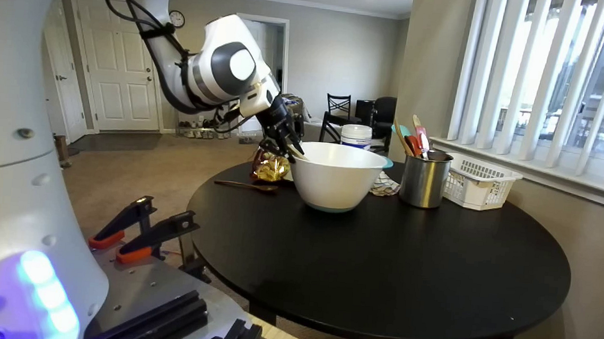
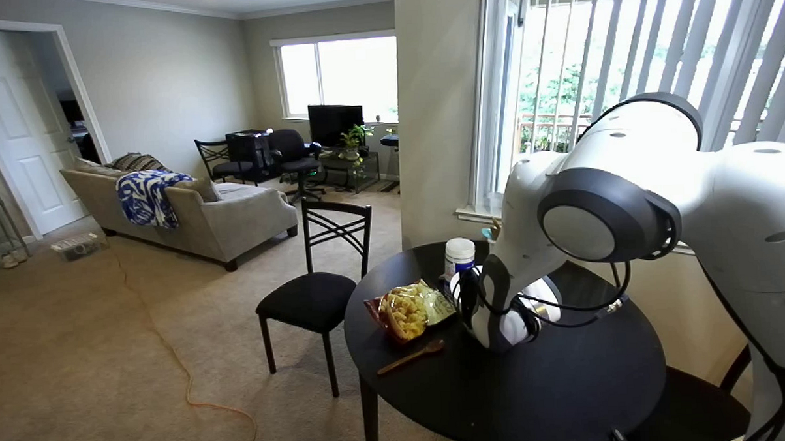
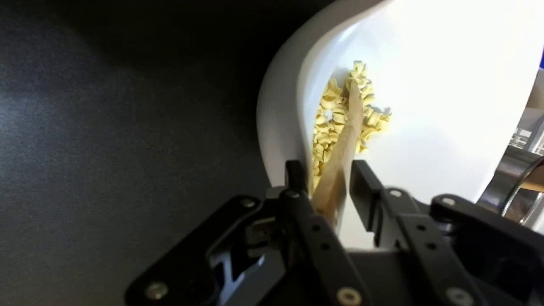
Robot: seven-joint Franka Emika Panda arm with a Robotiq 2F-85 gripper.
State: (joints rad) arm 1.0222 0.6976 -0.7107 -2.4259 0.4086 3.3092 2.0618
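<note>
My gripper (image 3: 327, 171) is at the near rim of a large white bowl (image 1: 336, 177). Its jaws stand partly apart around the handle of a wooden spoon (image 3: 345, 142). A pale gap shows between the handle and the right-hand finger (image 3: 364, 182); the left-hand finger (image 3: 296, 173) overlaps the outer side of the bowl's rim. The spoon leans into the bowl, its far end among yellow pasta pieces (image 3: 329, 138). In an exterior view the gripper (image 1: 296, 152) reaches down at the bowl's edge. The arm hides the fingers in an exterior view (image 2: 500, 321).
On the dark round table (image 1: 380, 260) lie another wooden spoon (image 1: 247, 186) and an opened pasta bag (image 2: 409, 311). Behind the bowl stands a white-lidded jar (image 1: 356, 136). A checked cloth (image 1: 385, 186), a steel pot of utensils (image 1: 425, 182) and a white basket (image 1: 484, 185) stand beyond it.
</note>
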